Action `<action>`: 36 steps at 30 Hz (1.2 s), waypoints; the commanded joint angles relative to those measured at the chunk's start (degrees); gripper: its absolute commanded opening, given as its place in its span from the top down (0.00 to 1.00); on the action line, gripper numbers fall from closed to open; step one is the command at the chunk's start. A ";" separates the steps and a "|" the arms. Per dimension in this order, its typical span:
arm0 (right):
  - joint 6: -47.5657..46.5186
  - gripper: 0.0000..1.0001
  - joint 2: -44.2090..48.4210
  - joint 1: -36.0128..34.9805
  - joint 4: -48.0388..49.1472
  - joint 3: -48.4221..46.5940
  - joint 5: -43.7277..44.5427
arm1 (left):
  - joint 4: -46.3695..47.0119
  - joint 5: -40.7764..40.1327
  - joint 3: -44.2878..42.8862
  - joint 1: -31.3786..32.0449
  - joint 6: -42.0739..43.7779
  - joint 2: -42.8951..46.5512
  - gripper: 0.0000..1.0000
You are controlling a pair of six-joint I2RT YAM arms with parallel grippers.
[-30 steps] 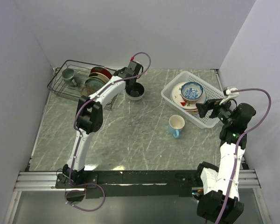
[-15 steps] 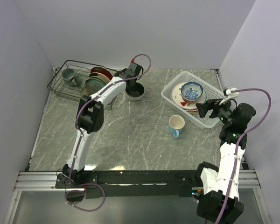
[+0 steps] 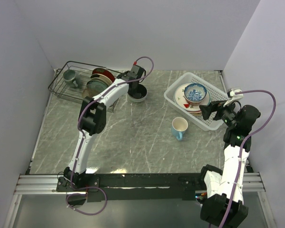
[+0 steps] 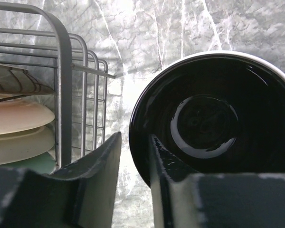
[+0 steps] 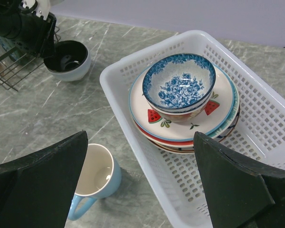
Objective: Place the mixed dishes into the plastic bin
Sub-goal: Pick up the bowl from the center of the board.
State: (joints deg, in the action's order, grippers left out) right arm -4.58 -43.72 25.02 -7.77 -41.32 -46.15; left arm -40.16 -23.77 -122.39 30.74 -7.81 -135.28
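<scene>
Top external: the left arm reaches across the desk, and the left hand sits at the rim of the cream-and-dark bowl. The black wire rack is just to that hand's left. The plastic bin lies well off to its right. The right hand hovers at the bin's near side.

Left wrist: the left hand is narrow and straddles the bowl's wall, one finger outside it and the other inside the dark glazed hollow. A sliver of desk shows between the outer finger and the rim, so I judge the wall is not yet pinched. The rack's wires and its upright plates stand close on the hand's left.

To do this step well, the hand should go a little deeper so the pads grip below the lip, because the glaze looks slick. The lift should go straight up before any swing to the right, to keep clear of the rack.

Right wrist: the right hand is spread wide and holds nothing. Ahead of it, the bin carries stacked plates with the blue-patterned bowl on top. The light blue mug stands on the desk just outside the bin, below and to the left of this hand. The dark bowl should probably go in the bin's free space beside the stack.
</scene>
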 commanded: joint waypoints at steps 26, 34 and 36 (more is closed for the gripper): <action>-0.96 0.00 0.57 0.21 1.00 -1.75 0.10 | 12.36 19.54 13.82 -5.25 -10.45 17.14 0.99; -1.13 0.00 0.92 0.21 1.18 -1.48 0.18 | 21.08 26.49 22.71 -7.36 -15.03 23.04 0.99; -1.22 0.00 0.92 0.21 1.18 -1.40 0.10 | 22.75 27.19 24.38 -7.54 -15.39 24.54 0.99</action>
State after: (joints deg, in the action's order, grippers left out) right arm -4.80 -43.57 25.02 -7.81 -41.32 -46.15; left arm -26.72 -1.80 -99.44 23.07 -19.68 -117.67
